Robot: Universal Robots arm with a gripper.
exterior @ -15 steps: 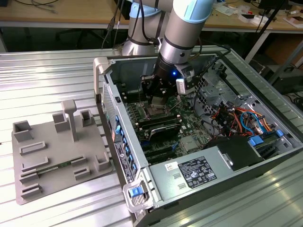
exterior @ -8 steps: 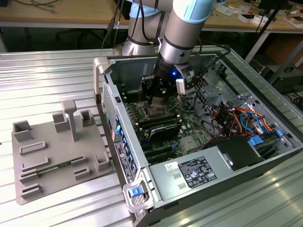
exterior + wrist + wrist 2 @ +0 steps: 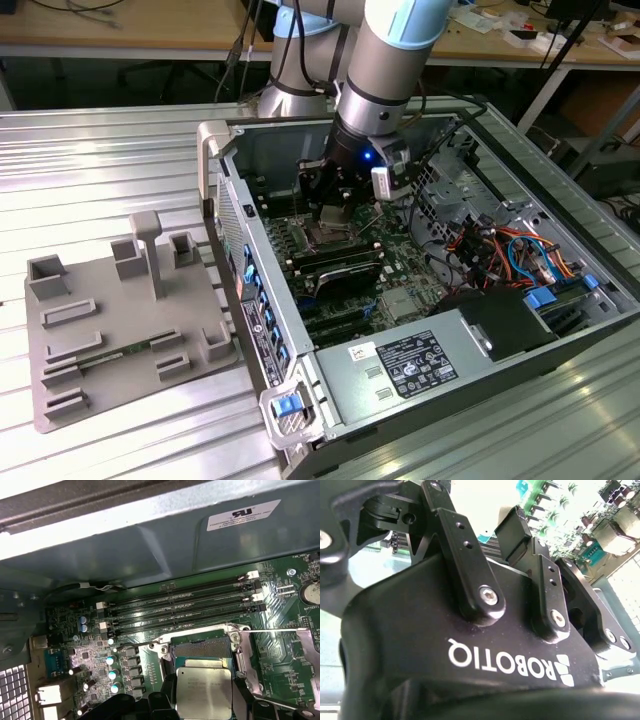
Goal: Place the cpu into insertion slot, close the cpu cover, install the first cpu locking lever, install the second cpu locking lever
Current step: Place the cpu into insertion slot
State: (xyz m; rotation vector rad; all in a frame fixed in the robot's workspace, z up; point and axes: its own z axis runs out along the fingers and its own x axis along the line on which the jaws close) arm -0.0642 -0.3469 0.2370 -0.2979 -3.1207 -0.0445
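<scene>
In the first wrist view the cpu (image 3: 204,694), a flat square chip with a dull silver top, sits between two dark fingers (image 3: 169,692), just over the near edge of the insertion slot (image 3: 202,649). The slot's dark pinned centre lies bare beyond the chip. My gripper (image 3: 204,687) is shut on the cpu. The cpu cover (image 3: 310,652) stands swung open beside the slot, and a thin locking lever (image 3: 275,630) sticks out next to it. From the exterior view, my gripper (image 3: 335,212) hangs low inside the open computer case over the slot (image 3: 325,238). The second wrist view shows the gripper's black linkages and one finger pad (image 3: 512,530).
Long black memory slots (image 3: 185,605) run beyond the socket, with the case's grey wall (image 3: 150,545) behind them. Capacitors (image 3: 112,675) stand to one side. At the exterior view's left lies a grey parts fixture (image 3: 110,320); a power supply (image 3: 420,365) and cables (image 3: 500,250) are at its right.
</scene>
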